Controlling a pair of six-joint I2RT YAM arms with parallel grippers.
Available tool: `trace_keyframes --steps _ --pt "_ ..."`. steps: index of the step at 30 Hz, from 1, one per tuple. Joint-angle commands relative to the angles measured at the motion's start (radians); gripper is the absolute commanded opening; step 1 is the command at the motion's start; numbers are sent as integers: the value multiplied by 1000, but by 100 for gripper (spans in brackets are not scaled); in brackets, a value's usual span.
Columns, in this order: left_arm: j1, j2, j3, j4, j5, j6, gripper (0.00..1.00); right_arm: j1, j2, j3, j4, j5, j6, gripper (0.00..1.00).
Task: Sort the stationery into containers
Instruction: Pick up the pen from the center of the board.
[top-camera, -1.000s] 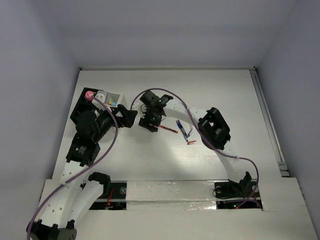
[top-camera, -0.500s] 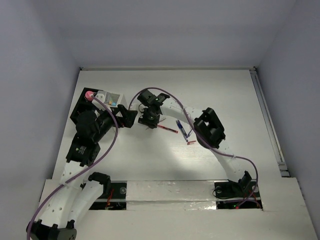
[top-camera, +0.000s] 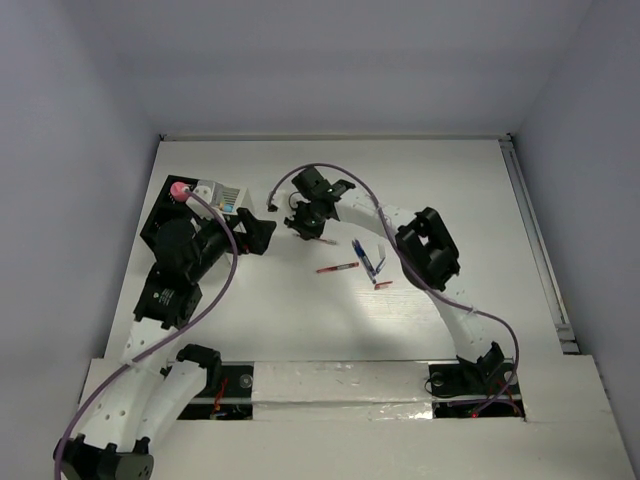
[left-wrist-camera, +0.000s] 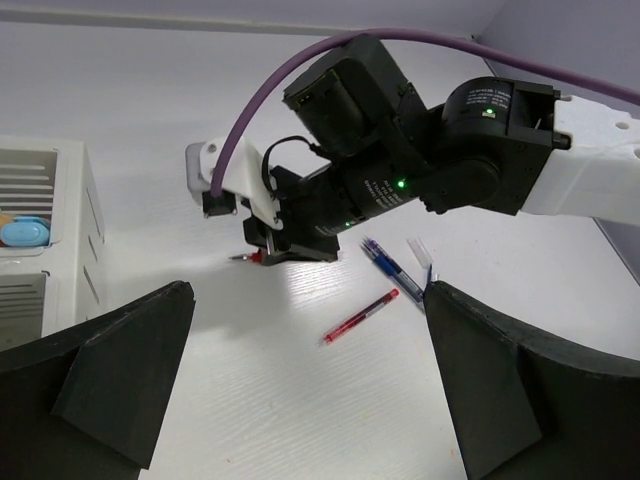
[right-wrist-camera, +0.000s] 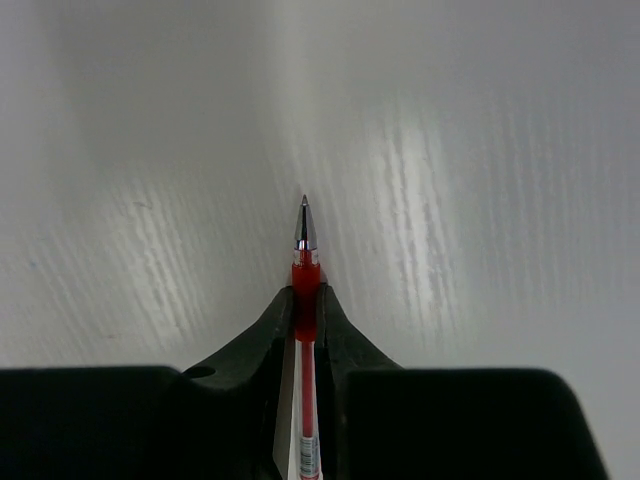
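Moved: right gripper has shifted a little away from its own base, carrying the held red pen; the loose red pen now lies at a changed angle.
Right gripper: pinched narrow on the pen's barrel, with the tip jutting ahead of the fingertips.
Left gripper: spread wide, nothing between its fingers.
Left behind: loose red pen and blue pen lie flat on the table, to the right of the right gripper, toward its arm's elbow.
Containers: white box off to the right gripper's left, well apart; black box past that.
Meaning: the pick looks secure; the carry to a compartment and the release remain, then the other pens.
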Motion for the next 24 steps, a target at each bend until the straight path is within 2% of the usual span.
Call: trace_keyframes --steps 1,4,8,9,12,13,15,17,18,19,20,21,23,24 --pt "11 18 7 49 36 -7 99 -56 -66 -63 164 64 -27 0" --pt "11 46 3 68 82 -30 99 -65 -138 -141 296 79 21 0" --pt "11 90 -16 132 180 -95 99 -74 -302 -267 468 148 140 0" --pt "11 93 -23 155 189 -118 99 -74 -385 -302 545 162 174 0" --pt "2 104 -100 294 272 -239 99 -74 -517 -460 684 182 349 0" --pt "-8 110 -137 325 277 -270 99 -74 -609 -510 731 171 442 0" --pt "-74 119 -189 446 269 -345 99 -74 -739 -668 857 125 594 0" --pt "-142 131 -212 515 202 -375 99 -74 -812 -768 934 93 700 0" --pt "-213 157 -215 551 162 -390 99 -74 -843 -852 1003 71 744 0" --pt "-243 176 -214 569 119 -392 99 -74 -893 -891 1034 64 839 0" --pt "-268 199 -209 604 110 -392 96 -74 -913 -923 1058 38 875 0" --pt "-307 222 -202 626 102 -392 86 -74 -932 -977 1092 33 904 0" --pt "-337 292 -195 663 87 -395 74 -74 -994 -1038 1140 25 985 0" --pt "-360 314 -191 696 84 -398 72 -74 -1016 -1092 1176 18 1005 0"
